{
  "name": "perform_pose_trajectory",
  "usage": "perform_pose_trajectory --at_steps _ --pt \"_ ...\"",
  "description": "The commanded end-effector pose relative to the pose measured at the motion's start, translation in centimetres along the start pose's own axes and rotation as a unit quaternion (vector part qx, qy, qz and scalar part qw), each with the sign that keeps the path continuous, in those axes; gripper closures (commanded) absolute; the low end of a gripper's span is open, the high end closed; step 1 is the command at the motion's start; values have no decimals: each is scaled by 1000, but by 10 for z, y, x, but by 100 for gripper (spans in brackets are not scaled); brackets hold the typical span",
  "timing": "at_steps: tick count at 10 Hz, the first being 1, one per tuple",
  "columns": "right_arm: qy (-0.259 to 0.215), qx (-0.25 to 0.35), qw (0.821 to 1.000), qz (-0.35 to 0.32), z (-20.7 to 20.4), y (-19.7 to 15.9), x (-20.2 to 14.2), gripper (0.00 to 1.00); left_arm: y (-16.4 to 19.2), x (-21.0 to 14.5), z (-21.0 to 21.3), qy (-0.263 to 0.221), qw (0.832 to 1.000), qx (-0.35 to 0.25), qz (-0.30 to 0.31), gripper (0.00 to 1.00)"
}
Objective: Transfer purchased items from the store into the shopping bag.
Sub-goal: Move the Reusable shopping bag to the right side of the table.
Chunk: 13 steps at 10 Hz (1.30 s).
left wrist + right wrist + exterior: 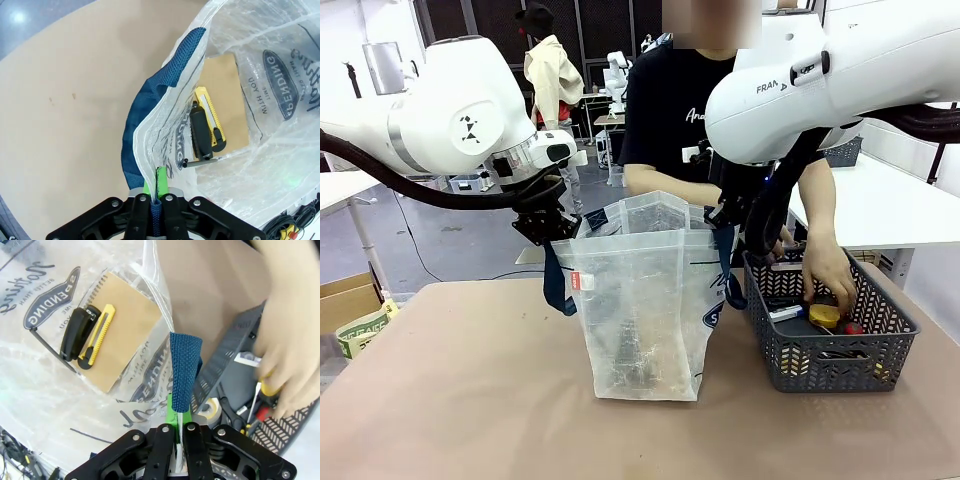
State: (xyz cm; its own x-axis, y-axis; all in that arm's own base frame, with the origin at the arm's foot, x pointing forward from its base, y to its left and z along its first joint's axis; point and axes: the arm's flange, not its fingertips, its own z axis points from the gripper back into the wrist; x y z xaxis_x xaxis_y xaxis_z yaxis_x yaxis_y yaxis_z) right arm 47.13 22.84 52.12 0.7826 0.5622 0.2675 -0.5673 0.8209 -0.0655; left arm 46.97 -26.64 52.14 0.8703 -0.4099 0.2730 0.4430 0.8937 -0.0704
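Shopping bag (640, 300) left of basket (820, 365), cutter (206, 102) inside bag

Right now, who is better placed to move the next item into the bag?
The person's hand, on the robot's right: it is already inside the mesh basket, by a yellow item. The left gripper and right gripper are both shut on the navy handles of the shopping bag, holding it open.

Front faces person (672, 110); 2 wrists overlook bag (640, 300).
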Motion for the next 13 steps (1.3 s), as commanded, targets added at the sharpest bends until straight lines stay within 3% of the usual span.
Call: perform_pose_trajectory --at_steps 1,13 --pt "1 0 1000 -2 -1 0 0 100 0 0 0 0 1000 0 4 100" --pt "1 0 1000 -2 -1 0 0 100 0 0 0 0 1000 0 4 100"
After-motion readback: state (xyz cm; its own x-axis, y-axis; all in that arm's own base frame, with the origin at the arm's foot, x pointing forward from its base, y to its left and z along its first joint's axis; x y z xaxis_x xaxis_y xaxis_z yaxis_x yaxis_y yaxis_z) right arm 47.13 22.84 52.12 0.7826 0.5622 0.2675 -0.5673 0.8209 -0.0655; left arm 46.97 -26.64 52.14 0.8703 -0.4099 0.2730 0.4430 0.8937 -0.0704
